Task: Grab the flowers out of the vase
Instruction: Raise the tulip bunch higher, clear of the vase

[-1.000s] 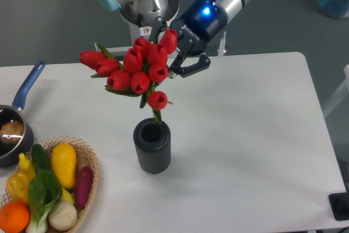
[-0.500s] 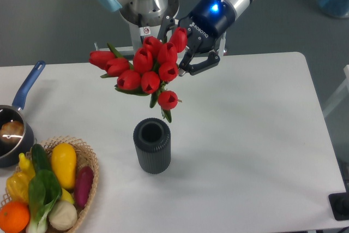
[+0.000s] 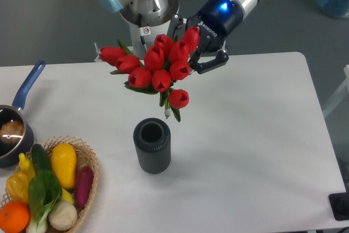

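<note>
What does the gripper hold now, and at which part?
The gripper holds the flowers, gripped at the bunch's upper right side; the exact contact is hidden.

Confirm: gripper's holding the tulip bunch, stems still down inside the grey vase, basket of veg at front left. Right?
Not quite. In the camera view the stems are out of the vase: the flowers hang above its open mouth and a little to the right, with a clear gap below the stem tips. The rest holds: the gripper is shut on the bunch, and the wicker basket sits at the front left.

The arm reaches down from upper right, its end effector [image 3: 192,53] clamped shut, fingers angled down-left.
</note>
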You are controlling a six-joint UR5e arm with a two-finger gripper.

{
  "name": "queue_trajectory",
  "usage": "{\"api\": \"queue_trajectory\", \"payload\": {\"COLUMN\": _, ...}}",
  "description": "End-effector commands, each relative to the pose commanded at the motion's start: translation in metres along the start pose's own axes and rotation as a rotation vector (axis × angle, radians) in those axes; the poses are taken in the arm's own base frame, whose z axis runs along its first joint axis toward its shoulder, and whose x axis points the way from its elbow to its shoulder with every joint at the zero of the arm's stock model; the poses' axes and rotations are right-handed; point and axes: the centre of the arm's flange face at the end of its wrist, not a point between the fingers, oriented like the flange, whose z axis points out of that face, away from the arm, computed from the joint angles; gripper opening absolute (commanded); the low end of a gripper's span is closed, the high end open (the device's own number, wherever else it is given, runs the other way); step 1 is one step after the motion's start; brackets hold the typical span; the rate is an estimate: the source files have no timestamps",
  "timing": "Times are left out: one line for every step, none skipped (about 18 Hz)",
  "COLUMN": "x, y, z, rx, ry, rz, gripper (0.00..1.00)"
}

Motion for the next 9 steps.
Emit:
{"api": "queue_trajectory", "payload": {"x": -0.0004, "y": 0.0007, "z": -0.0006, "rx": 0.002, "ry": -0.001, "rz": -0.002, "gripper": 0.37}}
{"api": "queue_trajectory", "payload": {"x": -0.0012, "y": 0.0008, "z": -0.002, "rx": 0.002, "ry": -0.004, "rz": -0.002, "gripper": 0.37}}
{"api": "queue_trajectory", "payload": {"x": -0.0031, "y": 0.0011, "z": -0.0057, "rx": 0.004, "ry": -0.011, "rz": -0.004, "gripper": 0.37}}
{"api": "queue_trajectory", "payload": {"x": -0.0035, "y": 0.0012, "z": -0.0064, "rx": 0.005, "ry": -0.012, "rz": -0.006, "gripper": 0.37}}
{"api": "queue_trajectory", "payload": {"x": -0.0039, "y": 0.0011, "z": -0.0072, "rx": 0.006, "ry": -0.013, "rz": -0.004, "gripper": 0.37}}
{"api": "queue_trajectory", "payload": {"x": -0.0045, "y": 0.0017, "z": -0.007, "rx": 0.006, "ry": -0.013, "rz": -0.006, "gripper": 0.37}}
{"api": "queue_trajectory", "payload": {"x": -0.0045, "y": 0.0017, "z": -0.007, "rx": 0.006, "ry": -0.013, "rz": -0.006, "gripper": 0.37}}
{"api": "queue_trajectory", "payload": {"x": -0.0057, "y": 0.0028, "z": -0.009, "rx": 0.007, "ry": -0.017, "rz": -0.008, "gripper": 0.37}}
{"api": "queue_trajectory", "payload": {"x": -0.0065, "y": 0.0035, "z": -0.0104, "rx": 0.007, "ry": -0.02, "rz": -0.009, "gripper": 0.37}}
